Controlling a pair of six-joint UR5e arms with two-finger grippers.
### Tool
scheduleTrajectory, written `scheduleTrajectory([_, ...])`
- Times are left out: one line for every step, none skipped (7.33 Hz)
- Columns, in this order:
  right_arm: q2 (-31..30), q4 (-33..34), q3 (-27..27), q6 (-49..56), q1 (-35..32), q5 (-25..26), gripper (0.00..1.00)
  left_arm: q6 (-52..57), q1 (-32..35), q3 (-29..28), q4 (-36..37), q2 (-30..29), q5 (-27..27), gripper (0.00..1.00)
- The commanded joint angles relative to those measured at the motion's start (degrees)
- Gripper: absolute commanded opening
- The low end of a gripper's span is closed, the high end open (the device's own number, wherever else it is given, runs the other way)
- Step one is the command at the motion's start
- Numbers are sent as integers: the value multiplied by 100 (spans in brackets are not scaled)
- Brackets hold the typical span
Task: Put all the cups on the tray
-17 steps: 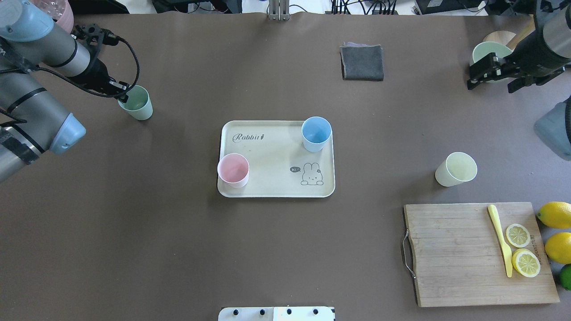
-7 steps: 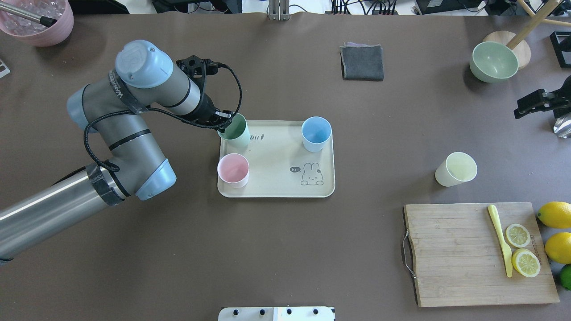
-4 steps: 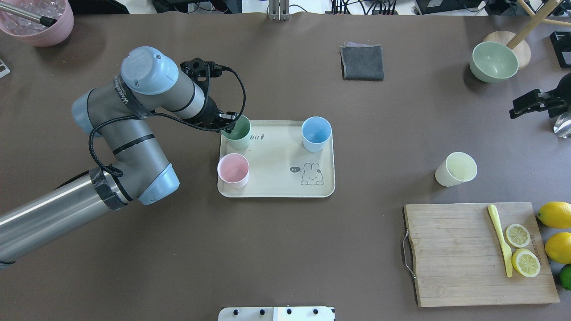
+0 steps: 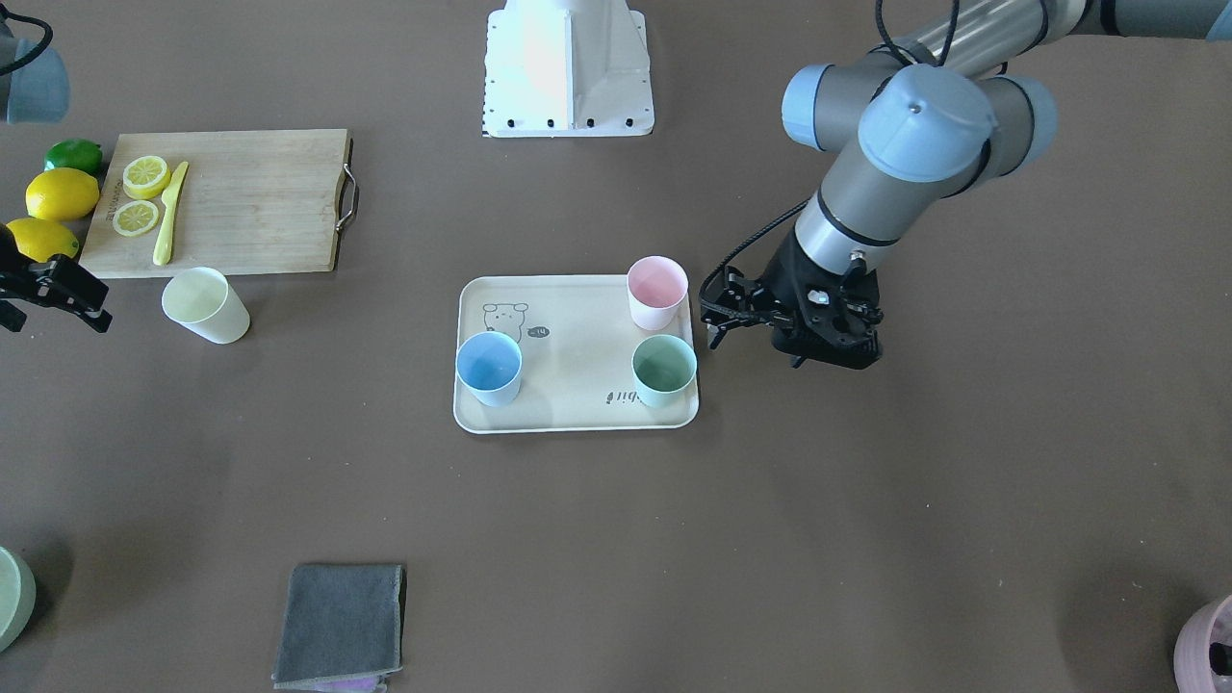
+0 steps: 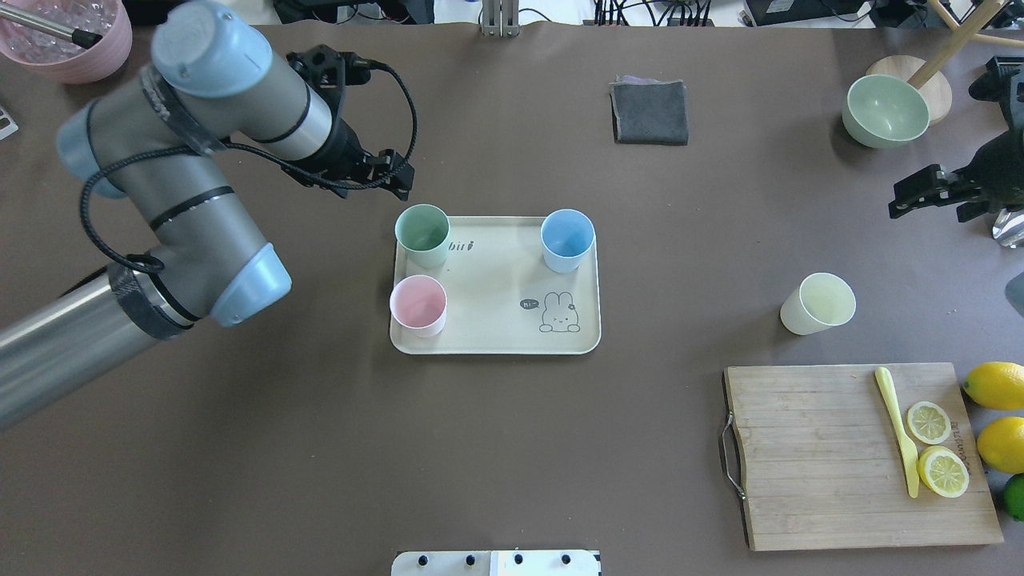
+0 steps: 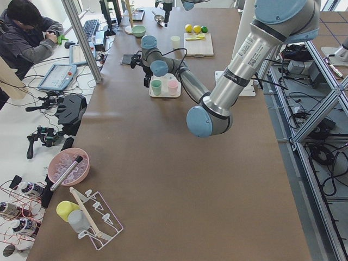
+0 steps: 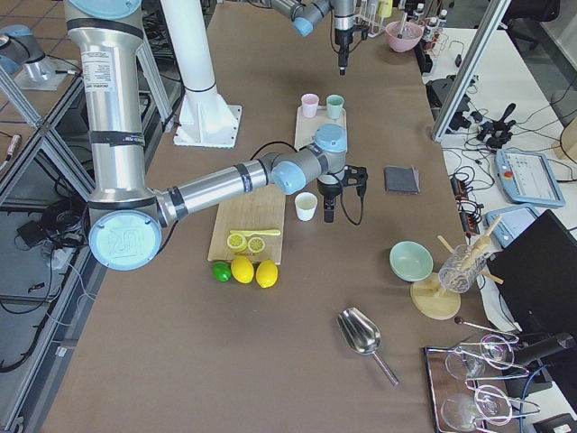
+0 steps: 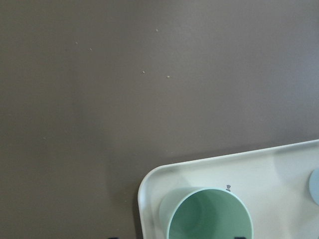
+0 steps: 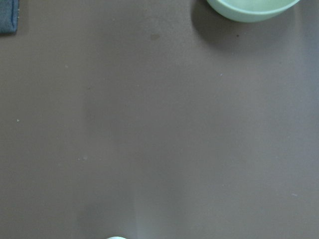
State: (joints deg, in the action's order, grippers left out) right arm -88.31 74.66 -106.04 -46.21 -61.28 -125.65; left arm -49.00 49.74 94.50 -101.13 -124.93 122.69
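The cream rabbit tray (image 5: 496, 320) (image 4: 577, 409) lies mid-table. On it stand the mint green cup (image 5: 422, 234) (image 4: 664, 370) (image 8: 209, 219), the pink cup (image 5: 418, 305) (image 4: 657, 292) and the light blue cup (image 5: 567, 240) (image 4: 489, 367). The pale yellow cup (image 5: 818, 303) (image 4: 205, 304) stands on the table right of the tray. My left gripper (image 5: 398, 178) (image 4: 712, 324) is open and empty, just off the tray's far left corner, apart from the green cup. My right gripper (image 5: 928, 210) (image 4: 53, 318) is open and empty, beyond the yellow cup.
A wooden cutting board (image 5: 824, 464) with a yellow knife and lemon slices lies at the near right, with whole lemons (image 5: 996, 384) beside it. A grey cloth (image 5: 650, 112), a green bowl (image 5: 886, 110) and a pink bowl (image 5: 68, 36) sit along the far edge.
My left gripper carried the green cup from the far left table onto the tray's far left corner, let go and drew back. My right gripper shifted slightly toward the yellow cup.
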Motion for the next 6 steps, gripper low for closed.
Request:
scheduleTrajectory([-274,-941,4,-998,649,328,97,347,229,77,137,109,79,98])
scheduleTrajectory([-362,-1005,4,-1108,983,635,97,347,220,77,137,109,79,98])
scheduleTrajectory([-441,-1223,4,-1109,1117,717,99,347,220,77,137,109,62,98])
scheduleTrajectory([-676,-1565,13,-1109,1266,770,99,347,220,77,137,109,53,98])
scheduleTrajectory([-792,-1690,13,-1118,1372,918,95,347,220,77,137,109,36,98])
scheduleTrajectory([-776,-1674,30,-1179,1495,1085,43,347,220,77,129,126,27,98])
